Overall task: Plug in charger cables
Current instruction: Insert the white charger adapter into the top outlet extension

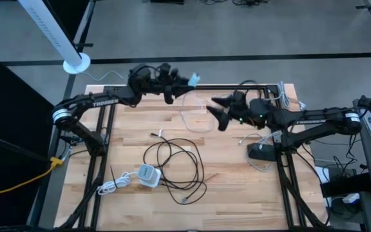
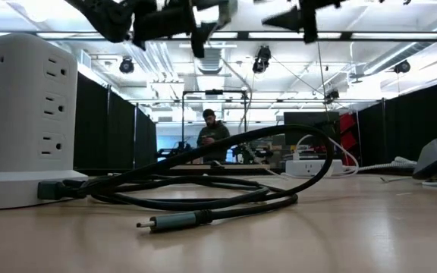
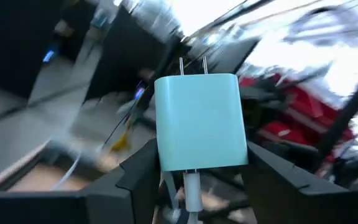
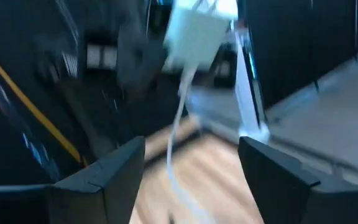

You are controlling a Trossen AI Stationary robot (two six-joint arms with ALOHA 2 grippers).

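Note:
My left gripper (image 1: 184, 82) is high over the table's far edge, shut on a pale blue-white adapter (image 3: 201, 121) whose two prongs point away from the wrist. A thin white charger cable (image 1: 195, 121) is plugged into the adapter's near end and hangs in a loop to the table. My right gripper (image 1: 216, 111) hovers open just right of that loop, facing the adapter (image 4: 194, 31). The cable (image 4: 176, 137) passes between its spread fingers without touching them. A long black charger cable (image 1: 172, 164) lies coiled on the table, its plug tip (image 2: 165, 222) free. My left gripper pinches the adapter between its two fingers, on its two opposite side faces near the cable end (image 3: 166, 157). The fingers come about level from the table's left. The adapter is lifted clear, prongs pointing toward the right, and the white cable hangs slack from it.
A white tower power strip (image 2: 21, 114) stands at the near middle (image 1: 149, 175), a short white cable (image 1: 114, 187) beside it. A black device (image 1: 263, 153) sits at the right, white cables (image 1: 282, 95) at the far right corner. A person (image 2: 212, 133) stands in the room beyond.

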